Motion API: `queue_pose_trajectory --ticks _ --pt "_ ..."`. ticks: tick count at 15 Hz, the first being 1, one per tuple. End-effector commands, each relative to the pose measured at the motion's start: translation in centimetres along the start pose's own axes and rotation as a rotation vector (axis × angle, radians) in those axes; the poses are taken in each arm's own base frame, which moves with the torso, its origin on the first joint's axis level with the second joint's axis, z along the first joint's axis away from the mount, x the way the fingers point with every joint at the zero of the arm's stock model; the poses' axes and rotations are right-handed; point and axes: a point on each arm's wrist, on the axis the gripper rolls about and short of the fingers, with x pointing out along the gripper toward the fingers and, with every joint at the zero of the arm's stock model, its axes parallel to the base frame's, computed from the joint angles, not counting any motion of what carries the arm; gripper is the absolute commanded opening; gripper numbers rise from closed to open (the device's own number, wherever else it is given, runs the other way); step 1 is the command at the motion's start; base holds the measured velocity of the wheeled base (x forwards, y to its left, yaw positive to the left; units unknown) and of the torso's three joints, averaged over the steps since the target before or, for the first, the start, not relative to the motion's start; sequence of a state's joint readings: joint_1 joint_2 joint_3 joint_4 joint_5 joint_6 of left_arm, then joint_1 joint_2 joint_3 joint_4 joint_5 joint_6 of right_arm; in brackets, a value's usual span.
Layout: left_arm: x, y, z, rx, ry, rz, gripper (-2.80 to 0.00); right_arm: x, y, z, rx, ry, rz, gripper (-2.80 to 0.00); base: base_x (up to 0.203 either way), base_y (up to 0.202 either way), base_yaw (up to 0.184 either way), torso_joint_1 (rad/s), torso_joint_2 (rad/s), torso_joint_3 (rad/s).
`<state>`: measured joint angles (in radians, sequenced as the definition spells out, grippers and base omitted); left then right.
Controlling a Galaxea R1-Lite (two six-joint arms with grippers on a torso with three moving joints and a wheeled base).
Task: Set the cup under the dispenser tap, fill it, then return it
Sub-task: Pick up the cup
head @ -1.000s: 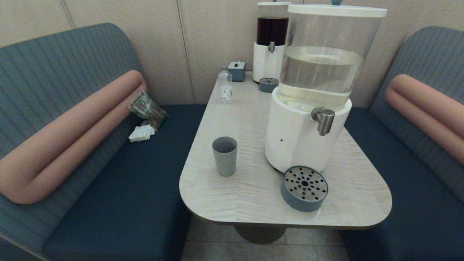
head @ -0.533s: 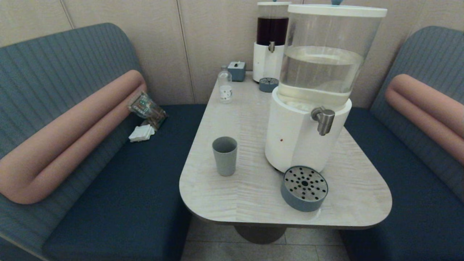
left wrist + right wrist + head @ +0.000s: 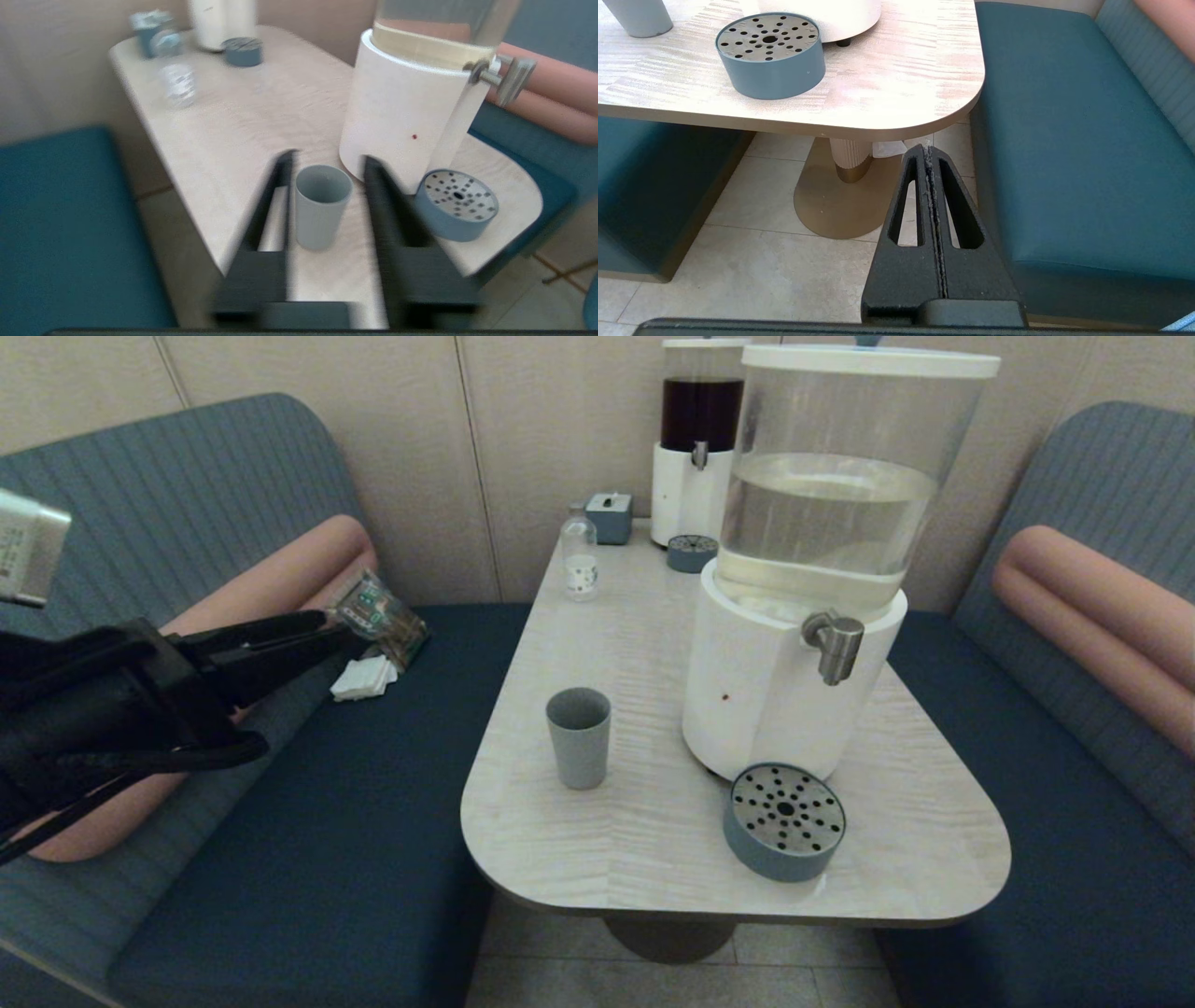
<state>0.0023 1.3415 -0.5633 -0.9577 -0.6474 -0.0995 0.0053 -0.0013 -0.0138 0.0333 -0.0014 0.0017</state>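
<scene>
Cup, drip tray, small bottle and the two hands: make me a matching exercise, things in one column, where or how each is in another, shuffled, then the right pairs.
Things:
1. cup
2. drip tray
3. small bottle
4. left hand
5. right hand

States:
A. shut, low beside the table
B. open, over the left bench, aimed at the cup
C. upright on the table, left of the white dispenser base
D. far end of the table, near the wall
E. near table edge, in front of the dispenser

Pairs: 1-C, 2-E, 3-D, 4-B, 5-A
</scene>
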Motion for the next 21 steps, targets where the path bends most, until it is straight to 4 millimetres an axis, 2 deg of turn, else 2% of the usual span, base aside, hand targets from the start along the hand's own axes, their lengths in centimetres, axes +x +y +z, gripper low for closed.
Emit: queue_pose_trajectory --ticks 1,2,6,9,17,21 --pt "2.9 3.8 -4.4 0.006 0.008 -0.061 0.0 0.0 0.0 0.0 0.0 0.001 0.001 -2.8 0.0 0.0 0.0 0.0 0.0 0.0" --pt "3.4 4.8 -5.6 0.031 -0.012 -0.105 0.0 0.0 0.0 0.0 0.0 0.001 0.001 -2.8 0.0 0.0 0.0 0.0 0.0 0.0" --pt "4.7 7.3 -12.4 0.062 0.083 -0.294 0.0 0.0 0.0 0.0 0.0 0.002 0.001 -2.8 0.0 0.0 0.0 0.0 0.0 0.0" --pt "5.2 8.1 -15.5 0.052 0.117 -0.406 0.0 0.0 0.0 0.0 0.0 0.002 0.001 -2.8 0.0 0.0 0.0 0.0 0.0 0.0" --pt "8.8 10.8 -18.6 0.074 0.099 -0.463 0.0 0.0 0.0 0.0 0.0 0.001 0.001 -2.8 0.0 0.0 0.0 0.0 0.0 0.0" --pt "11.1 8.8 -20.8 0.025 0.118 -0.538 0.0 0.0 0.0 0.0 0.0 0.002 0.001 -2.8 0.0 0.0 0.0 0.0 0.0 0.0"
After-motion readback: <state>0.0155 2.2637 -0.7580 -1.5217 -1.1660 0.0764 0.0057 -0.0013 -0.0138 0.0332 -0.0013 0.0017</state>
